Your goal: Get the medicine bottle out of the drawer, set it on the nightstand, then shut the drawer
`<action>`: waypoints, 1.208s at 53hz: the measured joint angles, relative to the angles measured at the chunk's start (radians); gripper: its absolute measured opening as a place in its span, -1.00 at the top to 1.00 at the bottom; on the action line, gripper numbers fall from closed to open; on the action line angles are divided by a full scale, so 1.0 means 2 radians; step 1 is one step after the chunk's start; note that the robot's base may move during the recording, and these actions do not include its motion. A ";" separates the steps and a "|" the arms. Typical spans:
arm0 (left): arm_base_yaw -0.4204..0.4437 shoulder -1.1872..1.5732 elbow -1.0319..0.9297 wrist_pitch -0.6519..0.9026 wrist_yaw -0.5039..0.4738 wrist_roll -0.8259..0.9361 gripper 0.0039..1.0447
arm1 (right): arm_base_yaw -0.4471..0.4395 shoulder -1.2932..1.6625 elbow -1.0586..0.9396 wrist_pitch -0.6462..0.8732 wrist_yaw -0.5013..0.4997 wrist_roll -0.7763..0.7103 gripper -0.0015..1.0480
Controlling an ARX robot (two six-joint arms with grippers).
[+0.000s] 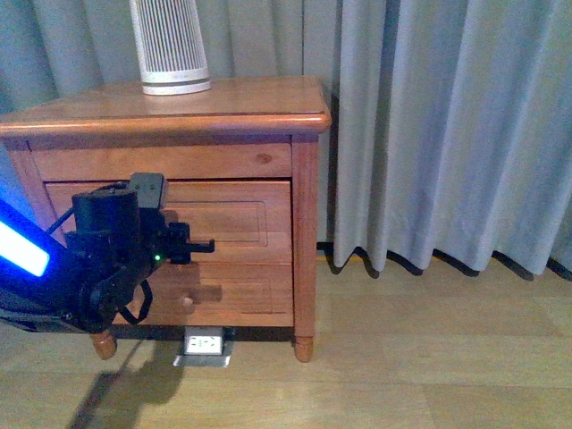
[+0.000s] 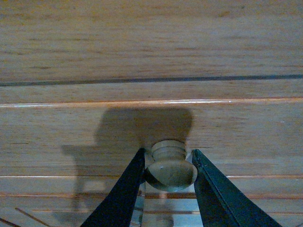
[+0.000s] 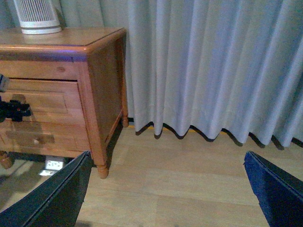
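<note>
The nightstand (image 1: 268,112) stands at the left in the front view, and its upper drawer (image 1: 250,219) shows only its panelled front. My left gripper (image 1: 204,244) reaches up to that front. In the left wrist view, my left gripper (image 2: 168,152) is shut on the round wooden drawer knob (image 2: 169,169), one dark finger pressing each side. My right gripper (image 3: 166,155) hangs open above bare floor, right of the nightstand (image 3: 94,42), holding nothing. The medicine bottle is out of view, and the drawer's inside is hidden.
A white-and-grey striped device (image 1: 170,45) stands on the nightstand top. The lower drawer (image 1: 241,290) has its own knob (image 1: 187,301). A white socket block (image 1: 204,342) lies on the floor underneath. Grey curtains (image 1: 447,134) hang behind and to the right, above wooden floor (image 1: 429,357).
</note>
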 joint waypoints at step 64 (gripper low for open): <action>-0.053 -0.197 -0.505 0.229 -0.088 0.000 0.46 | 0.000 0.000 0.000 0.000 0.000 0.000 -0.87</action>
